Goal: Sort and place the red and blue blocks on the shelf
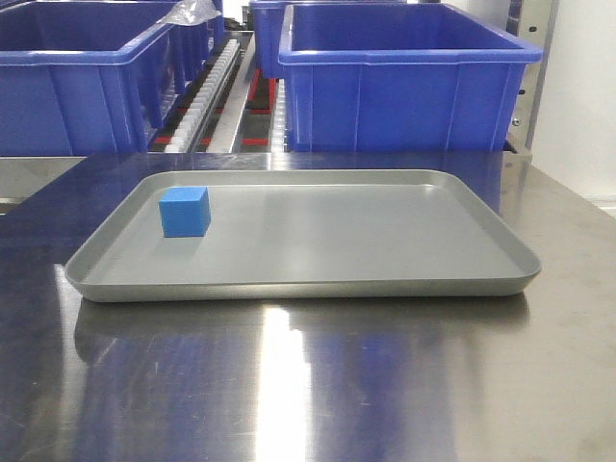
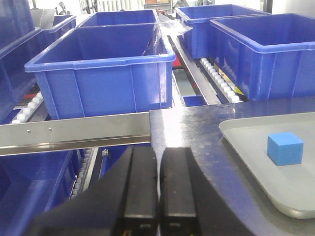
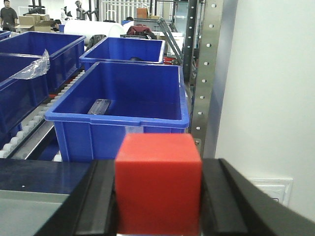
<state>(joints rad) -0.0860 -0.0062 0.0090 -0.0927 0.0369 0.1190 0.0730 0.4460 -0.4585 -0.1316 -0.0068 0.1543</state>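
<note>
The red block (image 3: 158, 177) sits in the lower middle of the right wrist view, pinched on two opposite faces by the right gripper (image 3: 158, 201), before a blue bin (image 3: 120, 98). The blue block (image 1: 185, 212) lies at the left of the grey tray (image 1: 289, 287), while the left gripper (image 2: 158, 187), low in its view, is nearly closed and empty. Both cubes look light, stiff and matte, so parallel faces seem best to hold.

The tabletop (image 1: 308, 385) is polished steel, glossy and streaked with reflections. The tray (image 1: 308, 287) looks like smooth, matt grey metal. The blue block (image 1: 185, 212) and the red block (image 3: 158, 184) are plain and matt. The bins (image 1: 404, 87) are smooth blue plastic with a slight sheen. The shelf (image 3: 209, 73) post is dull grey steel, its rollers (image 1: 199, 104) white plastic.
</note>
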